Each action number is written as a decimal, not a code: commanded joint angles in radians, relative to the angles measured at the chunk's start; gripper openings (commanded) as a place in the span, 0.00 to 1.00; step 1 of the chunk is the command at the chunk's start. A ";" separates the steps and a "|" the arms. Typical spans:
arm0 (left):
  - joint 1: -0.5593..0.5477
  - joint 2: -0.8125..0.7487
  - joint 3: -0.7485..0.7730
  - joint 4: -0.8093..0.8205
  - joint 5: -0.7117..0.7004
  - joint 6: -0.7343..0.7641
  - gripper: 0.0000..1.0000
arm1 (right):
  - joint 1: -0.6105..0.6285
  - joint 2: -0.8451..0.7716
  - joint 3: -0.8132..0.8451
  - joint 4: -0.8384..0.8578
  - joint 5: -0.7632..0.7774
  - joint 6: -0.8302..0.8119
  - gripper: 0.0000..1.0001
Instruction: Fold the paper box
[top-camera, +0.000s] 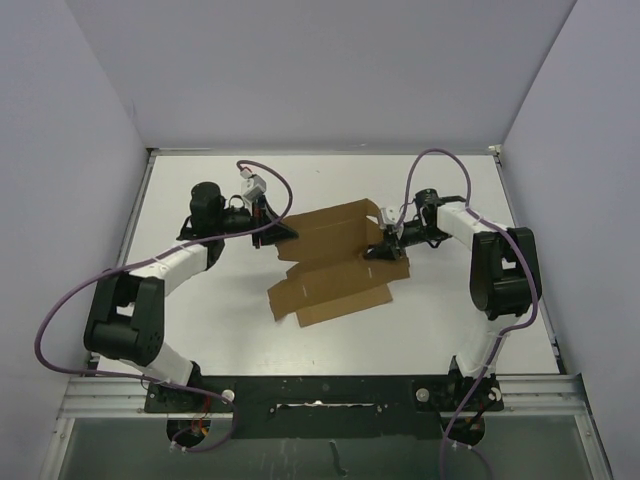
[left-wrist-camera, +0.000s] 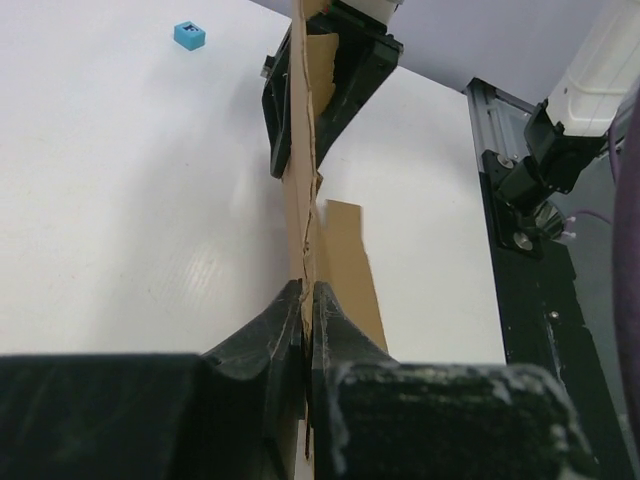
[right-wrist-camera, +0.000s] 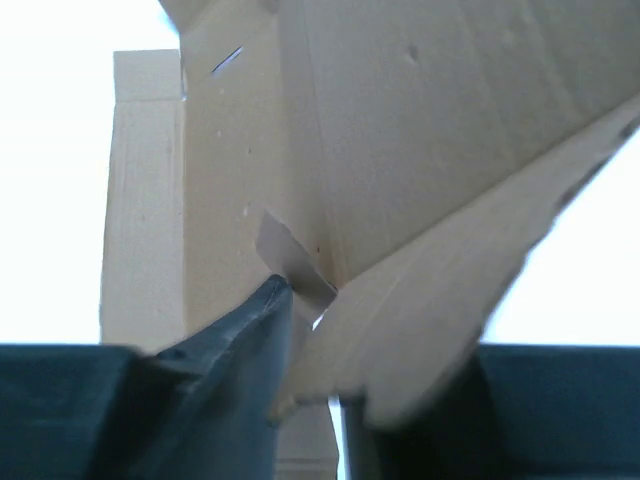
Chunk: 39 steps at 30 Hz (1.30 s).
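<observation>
Right now the box sits mid-table as a creased, partly raised sheet, spanning the gap between the two arms. The left gripper is clenched on its far-left edge, with its fingers pressed against the card and no gap between them. The right gripper straddles the right edge. One of its fingers touches a small tab and the other is hidden behind a flap, so I cannot tell whether it pinches the card or only brackets it.

Risks, as I judge them: if the right side is loose, a pull from the left would drag the sheet out and let the raised panel drop flat. If both grip hard and move apart, the thin card could tear at a slit or crease along the wrong line. The tab by the right finger could also bend and miss its slot.

As a container the box has no closed walls yet and holds nothing. The cube lies on the table, well apart from it.
</observation>
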 joint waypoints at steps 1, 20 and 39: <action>-0.002 -0.114 0.022 -0.074 -0.047 0.136 0.00 | -0.017 -0.081 0.049 -0.027 0.021 0.025 0.37; -0.034 -0.173 0.024 -0.189 -0.288 0.171 0.00 | -0.239 -0.376 -0.263 0.406 0.215 1.190 0.21; -0.073 -0.173 0.064 -0.319 -0.415 0.205 0.00 | -0.090 -0.111 -0.151 0.259 0.563 1.179 0.00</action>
